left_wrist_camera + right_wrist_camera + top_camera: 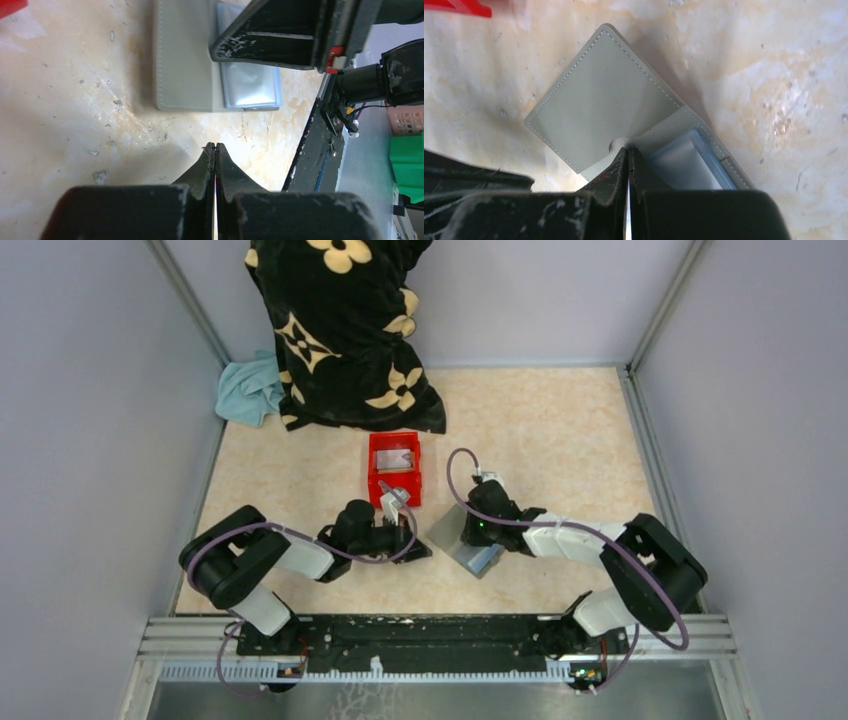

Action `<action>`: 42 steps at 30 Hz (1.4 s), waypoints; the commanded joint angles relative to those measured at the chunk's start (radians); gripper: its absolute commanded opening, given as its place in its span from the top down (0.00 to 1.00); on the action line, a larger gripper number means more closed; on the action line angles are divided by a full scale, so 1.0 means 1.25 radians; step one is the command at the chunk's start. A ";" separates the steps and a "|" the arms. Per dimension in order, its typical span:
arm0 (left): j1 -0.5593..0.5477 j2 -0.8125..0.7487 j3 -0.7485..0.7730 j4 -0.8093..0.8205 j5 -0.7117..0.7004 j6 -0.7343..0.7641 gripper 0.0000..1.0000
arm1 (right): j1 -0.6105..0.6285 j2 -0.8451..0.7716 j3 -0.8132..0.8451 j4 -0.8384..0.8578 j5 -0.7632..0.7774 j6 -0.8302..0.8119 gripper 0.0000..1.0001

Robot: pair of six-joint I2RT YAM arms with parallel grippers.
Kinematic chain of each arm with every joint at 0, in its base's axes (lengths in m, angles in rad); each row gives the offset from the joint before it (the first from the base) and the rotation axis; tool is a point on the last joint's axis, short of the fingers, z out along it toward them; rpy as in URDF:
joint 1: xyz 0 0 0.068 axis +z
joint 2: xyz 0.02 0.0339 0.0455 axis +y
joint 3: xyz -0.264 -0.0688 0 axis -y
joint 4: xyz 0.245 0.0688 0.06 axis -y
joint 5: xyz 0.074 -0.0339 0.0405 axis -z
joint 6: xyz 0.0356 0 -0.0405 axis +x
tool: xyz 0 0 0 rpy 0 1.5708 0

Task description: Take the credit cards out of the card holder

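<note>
walls (90,390): plain lilac-grey, three sides | bench (560,420): beige marbled top, scuffed | rear: black flower-print blanket (345,330) heaped, teal cloth (250,390) just beside it | light: even

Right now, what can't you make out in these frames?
- Red bin, top view: cards inside too small to count.
- Card holder pockets: the right wrist view's own fingers mostly cover them; in the top view the right gripper does. Whether any cards are inside: unknown.
- Left gripper, left wrist view: shut, edge-on; a card between its jaws cannot be seen.
</note>
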 commanded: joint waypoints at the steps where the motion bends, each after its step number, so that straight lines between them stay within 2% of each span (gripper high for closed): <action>1: -0.004 -0.065 -0.014 -0.040 -0.032 0.010 1.00 | -0.012 0.077 0.038 -0.047 0.057 -0.060 1.00; 7: -0.004 -0.121 -0.008 -0.075 -0.028 0.014 1.00 | -0.015 0.141 0.091 -0.006 0.020 -0.137 1.00; 12: -0.005 -0.169 0.045 -0.171 -0.072 0.051 1.00 | -0.012 0.153 0.088 0.021 -0.041 -0.175 1.00; 16: -0.001 -0.106 0.126 -0.206 -0.104 0.088 1.00 | -0.001 0.122 0.048 0.048 -0.089 -0.189 1.00; 20: 0.004 0.008 0.211 -0.176 -0.060 0.090 1.00 | 0.016 0.074 0.008 0.061 -0.121 -0.195 1.00; 24: 0.004 0.100 0.246 -0.118 -0.050 0.074 1.00 | 0.021 0.014 -0.016 0.049 -0.119 -0.194 1.00; 37: 0.001 0.144 0.178 -0.074 -0.085 0.044 1.00 | 0.027 -0.158 0.033 -0.066 -0.100 -0.208 1.00; 40: 0.001 0.140 0.164 -0.060 -0.095 0.036 1.00 | 0.061 -0.167 0.029 -0.084 -0.084 -0.192 1.00; 42: 0.000 0.138 0.164 -0.059 -0.097 0.035 1.00 | 0.121 -0.169 0.025 -0.090 -0.058 -0.166 1.00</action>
